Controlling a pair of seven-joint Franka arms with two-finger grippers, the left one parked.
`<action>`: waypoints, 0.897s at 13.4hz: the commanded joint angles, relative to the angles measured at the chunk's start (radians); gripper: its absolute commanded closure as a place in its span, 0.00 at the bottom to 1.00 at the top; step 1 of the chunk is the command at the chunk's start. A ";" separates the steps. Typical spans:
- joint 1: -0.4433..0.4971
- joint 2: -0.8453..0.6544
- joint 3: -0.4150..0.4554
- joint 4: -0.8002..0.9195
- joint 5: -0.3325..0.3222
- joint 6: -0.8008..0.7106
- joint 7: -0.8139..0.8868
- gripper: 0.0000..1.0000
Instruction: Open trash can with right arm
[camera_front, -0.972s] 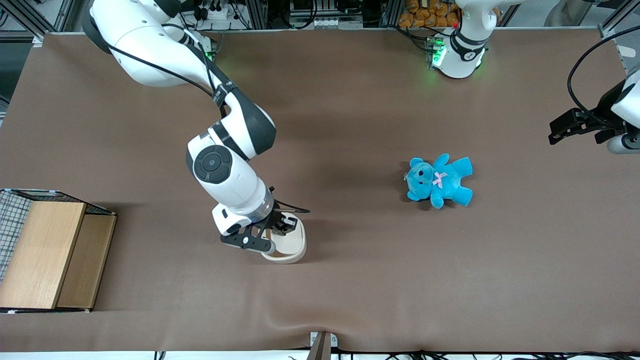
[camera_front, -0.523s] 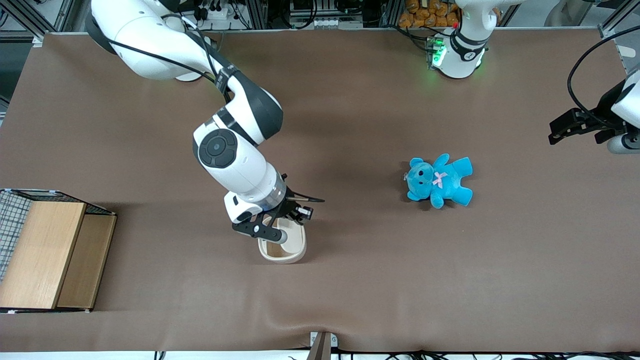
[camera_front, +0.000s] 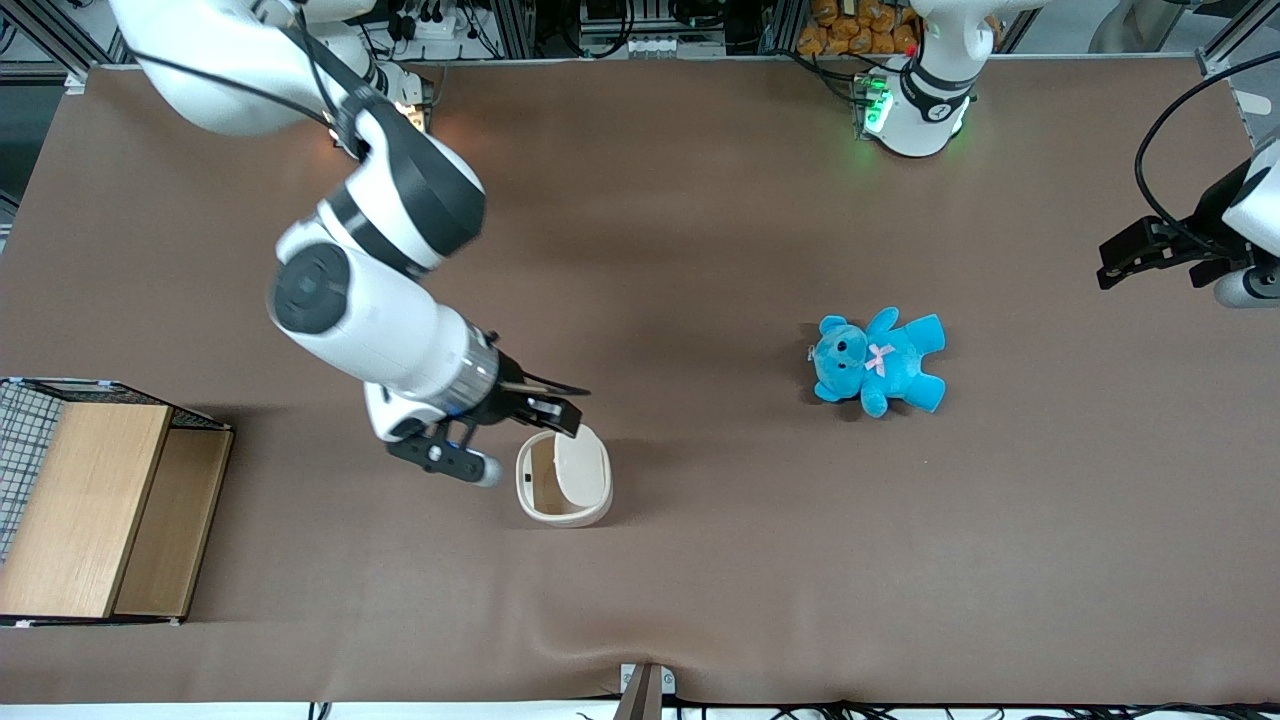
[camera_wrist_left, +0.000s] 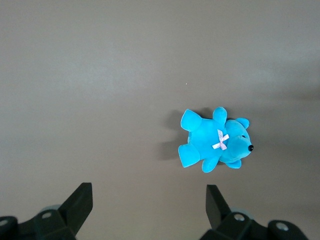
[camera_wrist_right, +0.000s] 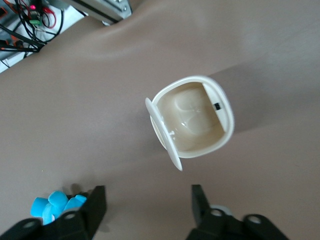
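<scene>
Brown table mat, cream trash can lower centre with lid raised, gripper just beside it, jaws apart, blue teddy centre-right.

My gripper hangs open just beside the trash can, not touching. Teddy bear lies toward parked arm's end; wooden box toward mine.

Trash can, lid upright, apart from gripper
</scene>
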 joint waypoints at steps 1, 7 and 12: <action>-0.055 -0.049 0.019 -0.029 0.012 -0.092 -0.020 0.00; -0.132 -0.170 0.008 -0.029 0.012 -0.256 -0.022 0.00; -0.146 -0.242 -0.054 -0.026 0.012 -0.382 -0.159 0.00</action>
